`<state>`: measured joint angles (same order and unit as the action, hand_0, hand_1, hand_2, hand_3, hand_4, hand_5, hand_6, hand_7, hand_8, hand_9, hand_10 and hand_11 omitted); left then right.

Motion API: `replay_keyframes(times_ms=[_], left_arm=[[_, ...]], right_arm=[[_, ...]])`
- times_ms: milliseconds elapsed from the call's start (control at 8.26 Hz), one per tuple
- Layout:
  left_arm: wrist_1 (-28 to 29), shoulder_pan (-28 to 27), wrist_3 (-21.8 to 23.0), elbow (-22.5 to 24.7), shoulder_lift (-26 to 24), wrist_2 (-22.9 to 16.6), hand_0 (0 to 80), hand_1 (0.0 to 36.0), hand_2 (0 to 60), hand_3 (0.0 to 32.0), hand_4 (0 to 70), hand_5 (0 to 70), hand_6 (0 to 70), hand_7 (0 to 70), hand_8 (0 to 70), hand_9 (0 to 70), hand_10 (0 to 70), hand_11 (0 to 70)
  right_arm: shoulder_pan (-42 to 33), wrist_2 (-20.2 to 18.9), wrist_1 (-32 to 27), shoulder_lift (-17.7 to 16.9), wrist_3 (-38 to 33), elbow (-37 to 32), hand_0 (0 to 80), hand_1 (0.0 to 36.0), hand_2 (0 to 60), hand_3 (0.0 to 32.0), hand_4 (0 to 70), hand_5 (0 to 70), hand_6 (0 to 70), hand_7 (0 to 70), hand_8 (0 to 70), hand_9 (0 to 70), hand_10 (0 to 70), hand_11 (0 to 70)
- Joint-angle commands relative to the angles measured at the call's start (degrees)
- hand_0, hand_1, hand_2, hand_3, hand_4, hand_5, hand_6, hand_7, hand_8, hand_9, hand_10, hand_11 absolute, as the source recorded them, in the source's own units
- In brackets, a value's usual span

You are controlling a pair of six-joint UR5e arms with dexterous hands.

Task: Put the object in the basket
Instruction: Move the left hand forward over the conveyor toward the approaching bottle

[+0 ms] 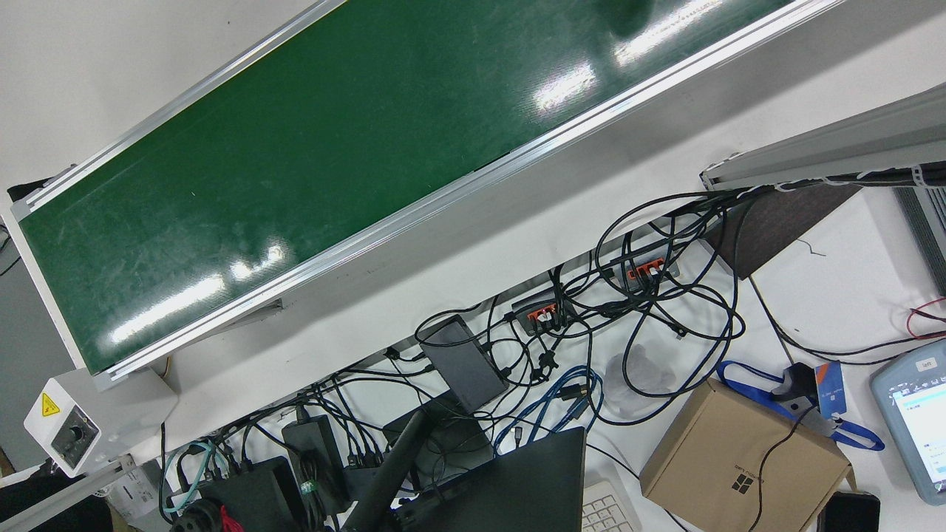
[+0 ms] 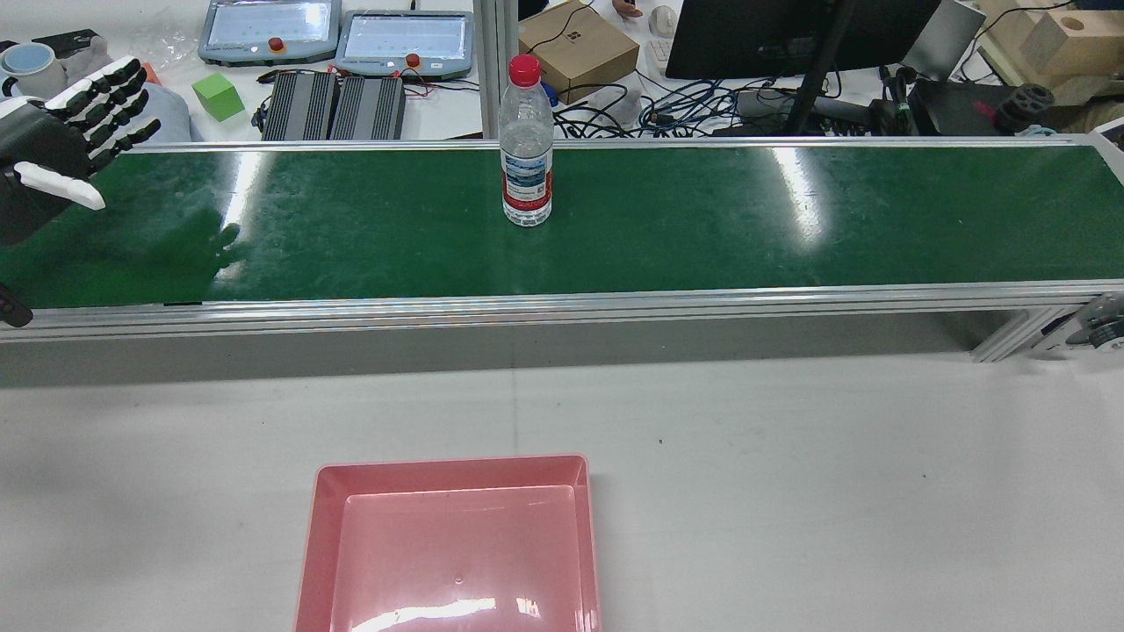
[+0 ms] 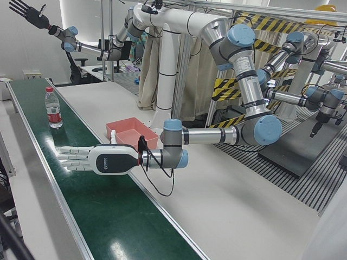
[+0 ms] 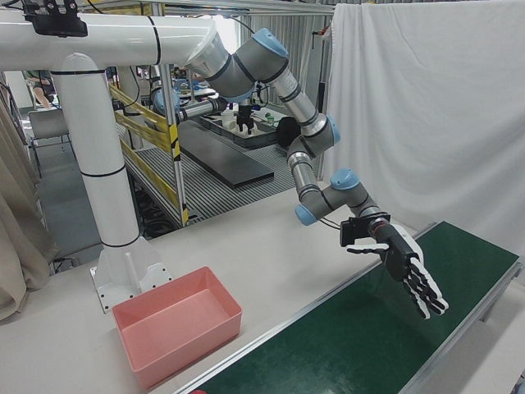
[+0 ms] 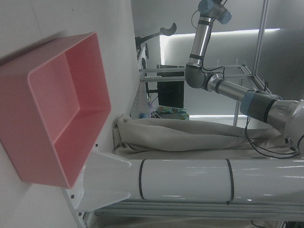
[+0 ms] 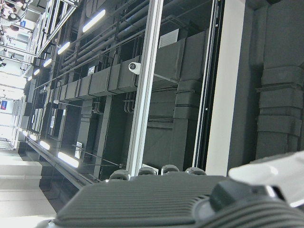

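A clear water bottle with a red cap and red label stands upright mid-belt on the green conveyor; the left-front view shows the bottle farther down the belt. My left hand hovers over the belt's left end, open, fingers stretched flat, well apart from the bottle. It shows as the left hand and left hand in the corner views. My right hand is raised high in the air, open and empty. The pink basket sits empty on the white table.
Beyond the belt lie teach pendants, a green cube, a cardboard box, cables and a monitor. The white pedestal stands behind the basket. White tabletop lies between belt and basket.
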<state>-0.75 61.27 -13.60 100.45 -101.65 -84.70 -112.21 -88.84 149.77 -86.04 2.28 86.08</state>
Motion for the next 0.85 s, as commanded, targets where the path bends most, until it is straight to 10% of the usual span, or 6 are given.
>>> replay_keyframes(times_ms=[0,726], left_arm=[[-3.9,-0.8,-0.7,0.3,-3.6,0.2,61.9,13.2,0.0,0.2,0.0,6.1,0.0,0.0,0.0,0.0,3.1,7.1],[-4.0,-3.6,-4.8,0.2,-5.8,5.5,60.3,13.4,0.0,1.2,0.0,5.9,0.0,0.0,0.0,0.0,3.4,7.7]], right_arm=[[0.0,0.0,0.0,0.0,0.0,0.0,0.0,0.0,0.0,0.0,0.0,0.0,0.0,0.0,0.0,0.0,0.0,0.0],[-0.1,0.1,0.0,0.0,0.0,0.0,0.0,0.0,0.0,0.0,0.0,0.0,0.0,0.0,0.0,0.0,0.0,0.0]])
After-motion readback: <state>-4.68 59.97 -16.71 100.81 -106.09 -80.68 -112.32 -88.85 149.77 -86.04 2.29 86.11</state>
